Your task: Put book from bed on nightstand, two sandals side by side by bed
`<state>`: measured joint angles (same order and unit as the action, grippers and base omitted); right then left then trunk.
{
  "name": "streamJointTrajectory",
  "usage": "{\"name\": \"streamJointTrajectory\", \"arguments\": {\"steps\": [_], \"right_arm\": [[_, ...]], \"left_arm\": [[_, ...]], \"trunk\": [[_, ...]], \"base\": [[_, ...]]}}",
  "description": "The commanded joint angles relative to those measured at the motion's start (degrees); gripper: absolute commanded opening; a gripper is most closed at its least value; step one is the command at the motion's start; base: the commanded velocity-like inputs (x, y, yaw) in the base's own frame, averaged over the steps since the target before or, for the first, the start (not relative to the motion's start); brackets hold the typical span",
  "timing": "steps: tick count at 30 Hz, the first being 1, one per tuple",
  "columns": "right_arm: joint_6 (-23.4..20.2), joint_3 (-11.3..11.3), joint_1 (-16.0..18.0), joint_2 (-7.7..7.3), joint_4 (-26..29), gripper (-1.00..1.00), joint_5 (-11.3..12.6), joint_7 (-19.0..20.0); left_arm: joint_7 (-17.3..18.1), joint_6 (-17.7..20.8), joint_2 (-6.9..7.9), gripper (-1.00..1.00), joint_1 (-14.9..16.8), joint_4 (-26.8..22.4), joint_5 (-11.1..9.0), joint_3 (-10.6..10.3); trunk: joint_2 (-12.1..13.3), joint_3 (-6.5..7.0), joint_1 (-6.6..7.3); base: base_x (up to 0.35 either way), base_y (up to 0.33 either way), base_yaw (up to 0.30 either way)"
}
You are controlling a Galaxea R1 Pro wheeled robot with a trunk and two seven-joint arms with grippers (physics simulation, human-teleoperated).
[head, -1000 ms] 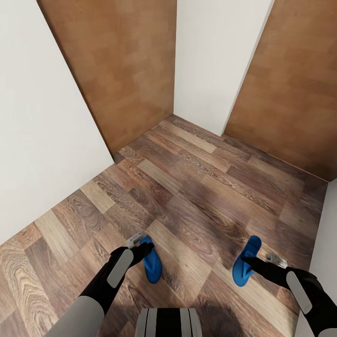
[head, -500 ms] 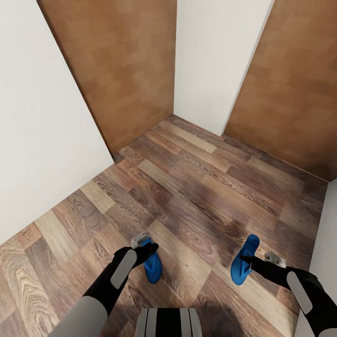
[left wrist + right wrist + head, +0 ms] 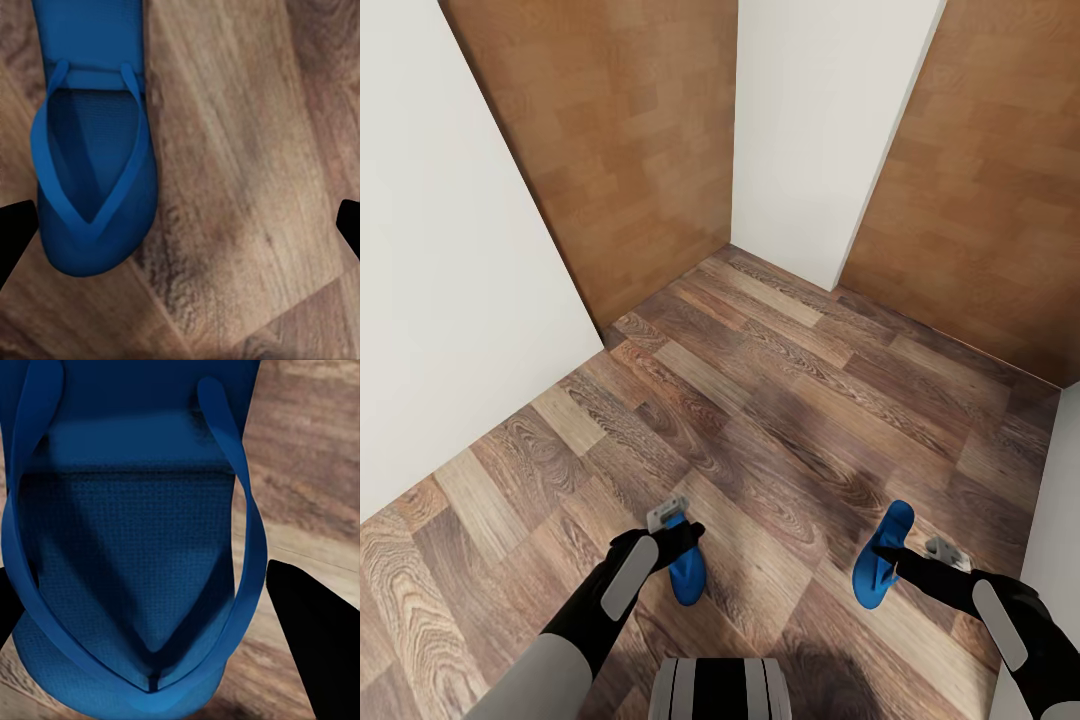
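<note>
The left wrist view shows the left gripper [image 3: 180,225] spread wide, its flip-flop [image 3: 685,566] off-centre on the plank floor [image 3: 760,400], running 12 to 6. The right gripper [image 3: 180,607] straddles the other flip-flop [image 3: 880,555], toward 1 o'clock; grip unclear.

Even bright sim light, soft shadows on floor [image 3: 780,420], wrist views slightly blurry.

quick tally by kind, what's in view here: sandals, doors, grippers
blue sandals: 2 (left sandal, right sandal)
brown doors: 2 (left door, right door)
grippers: 2 (left gripper, right gripper)
total: 6
</note>
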<state>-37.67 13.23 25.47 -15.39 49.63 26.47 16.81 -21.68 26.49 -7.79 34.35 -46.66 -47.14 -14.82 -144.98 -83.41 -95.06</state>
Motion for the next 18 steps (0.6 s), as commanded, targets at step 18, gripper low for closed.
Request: {"name": "streamJointTrajectory", "arguments": {"steps": [18], "right_arm": [[-0.3,0.2,0.0,0.01,0.0,-1.0,0.0,0.1]], "left_arm": [[-1.4,-0.1,0.31,1.0,0.0,0.0,-0.3,-0.3]], "trunk": [[0.0,-0.04,0.01]], "base": [[0.0,0.0,0.0]]}}
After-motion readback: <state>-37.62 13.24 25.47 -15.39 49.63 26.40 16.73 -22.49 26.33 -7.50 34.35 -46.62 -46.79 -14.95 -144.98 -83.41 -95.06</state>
